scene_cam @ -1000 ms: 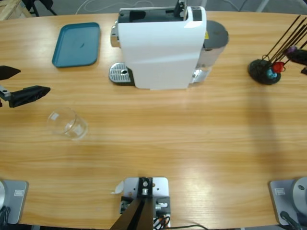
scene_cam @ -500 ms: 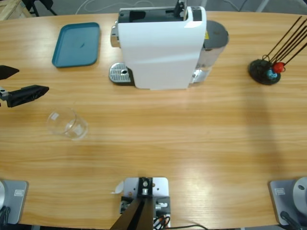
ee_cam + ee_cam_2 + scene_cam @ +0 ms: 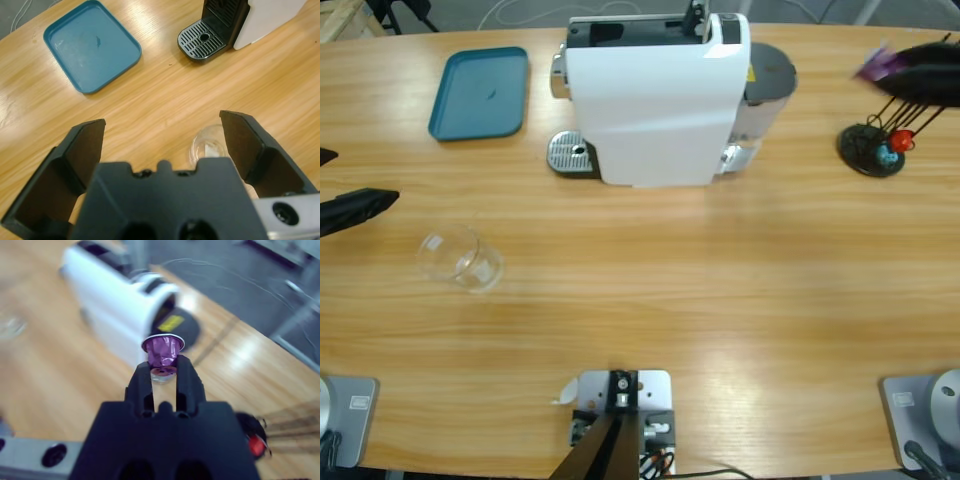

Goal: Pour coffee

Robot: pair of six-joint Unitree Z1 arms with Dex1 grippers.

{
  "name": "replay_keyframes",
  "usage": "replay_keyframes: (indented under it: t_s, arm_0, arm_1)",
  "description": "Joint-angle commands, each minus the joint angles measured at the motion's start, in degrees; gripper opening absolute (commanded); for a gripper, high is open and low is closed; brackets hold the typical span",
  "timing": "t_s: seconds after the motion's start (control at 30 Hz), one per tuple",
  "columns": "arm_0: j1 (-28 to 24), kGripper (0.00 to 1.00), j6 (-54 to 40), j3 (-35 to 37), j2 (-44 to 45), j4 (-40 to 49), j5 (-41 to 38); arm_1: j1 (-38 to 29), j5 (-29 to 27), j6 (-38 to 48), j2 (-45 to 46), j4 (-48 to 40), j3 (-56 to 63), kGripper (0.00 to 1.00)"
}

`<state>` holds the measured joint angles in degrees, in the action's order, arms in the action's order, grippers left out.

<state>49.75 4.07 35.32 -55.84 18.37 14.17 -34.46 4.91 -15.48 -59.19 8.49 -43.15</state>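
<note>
Wrist views reveal more: right gripper [image 3: 164,374] clamps a purple capsule [image 3: 163,351]; left gripper [image 3: 162,137], jaws apart, faces the glass tumbler [image 3: 210,146].

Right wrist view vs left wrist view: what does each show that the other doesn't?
Only the right wrist view: the right gripper shut on a purple capsule, the coffee machine's dark rear tank, and a black capsule holder with a red capsule.
Only the left wrist view: the left gripper with jaws wide open, the teal tray, the drip grate, and the glass standing clear of the jaws.
Both: the white coffee machine and the wooden table.
</note>
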Motion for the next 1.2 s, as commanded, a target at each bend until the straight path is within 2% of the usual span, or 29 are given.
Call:
replay_keyframes:
  t_s: [0.03, 0.2, 0.43, 0.53, 0.77, 1.2]
  arm_0:
    - [-0.62, 1.000, -1.63, -1.11, 2.03, 1.72, -1.67]
    - [-0.62, 1.000, -1.79, -2.66, 2.26, 0.31, -1.69]
    - [-0.62, 1.000, -1.61, -2.94, 5.48, 0.26, -1.73]
    - [-0.62, 1.000, -1.60, -3.38, 6.36, 0.17, -1.66]
    - [-1.61, 1.000, -1.65, -3.52, 7.20, 0.17, -1.69]
    - [-3.30, 1.000, -1.70, -3.59, 8.87, 0.40, -1.69]
  arm_1:
    - [-11.52, 5.02, -12.89, -20.75, 12.78, -23.53, 0.000]
    - [-16.06, 5.11, -19.15, -32.51, 21.39, -40.95, 0.000]
    - [-16.14, 4.77, -22.47, -43.04, 23.66, -51.51, 0.000]
    - [-14.91, 4.00, -23.23, -45.96, 23.68, -53.55, 0.000]
    - [-12.10, -2.26, -24.74, -47.51, 23.42, -54.32, 0.000]
    - [-8.80, 0.52, -23.89, -49.76, 20.78, -53.97, 0.000]
